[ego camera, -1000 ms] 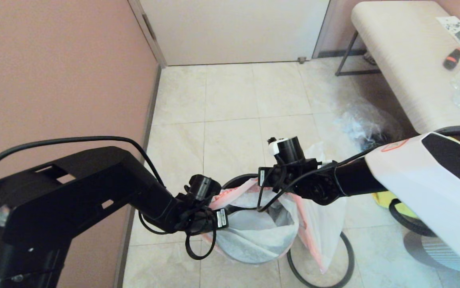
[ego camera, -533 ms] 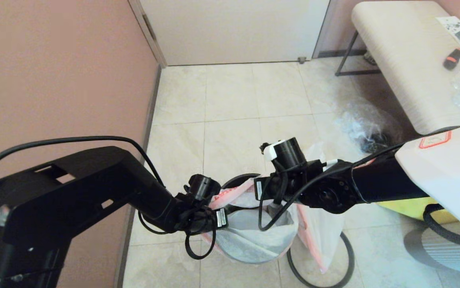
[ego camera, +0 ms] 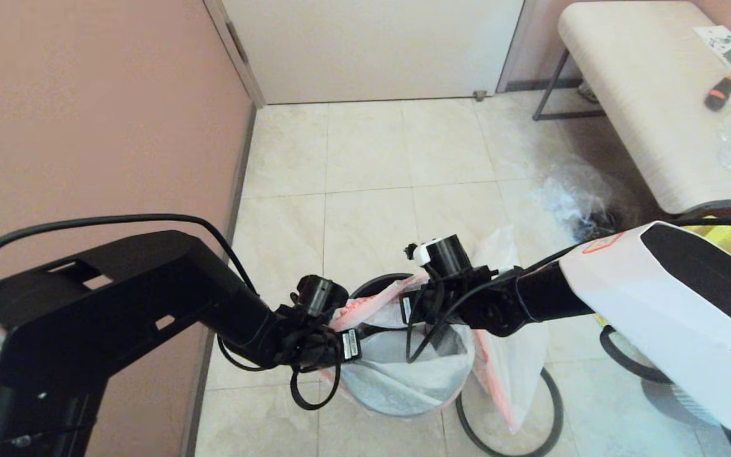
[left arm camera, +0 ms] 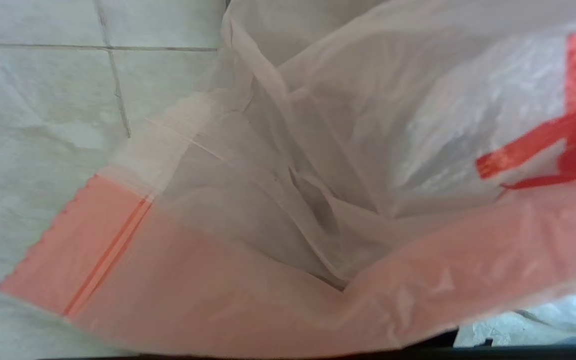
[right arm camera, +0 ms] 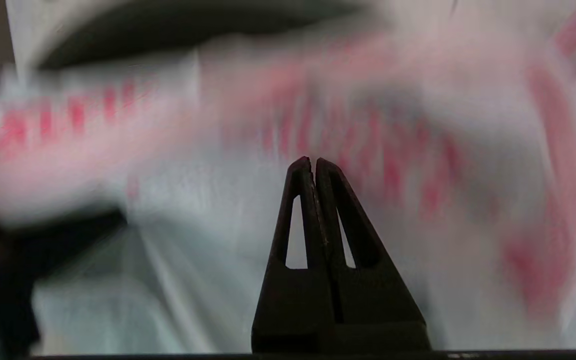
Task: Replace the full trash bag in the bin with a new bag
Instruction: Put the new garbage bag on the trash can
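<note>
Pink wall (ego camera: 86, 108), tiled floor (ego camera: 365, 165), bench (ego camera: 644, 101)

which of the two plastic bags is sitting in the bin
The white bag with pink edging, opened in the bin. The clear crumpled one lies on the floor near the bench.

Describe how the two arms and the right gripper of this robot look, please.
The left arm is all black and angular, with loose black cables looping along it and a small white label near the wrist. The right arm has a white shell bearing a red-outlined sticker, then a black wrist. The right gripper has two slim black fingers with cut-out slots.
</note>
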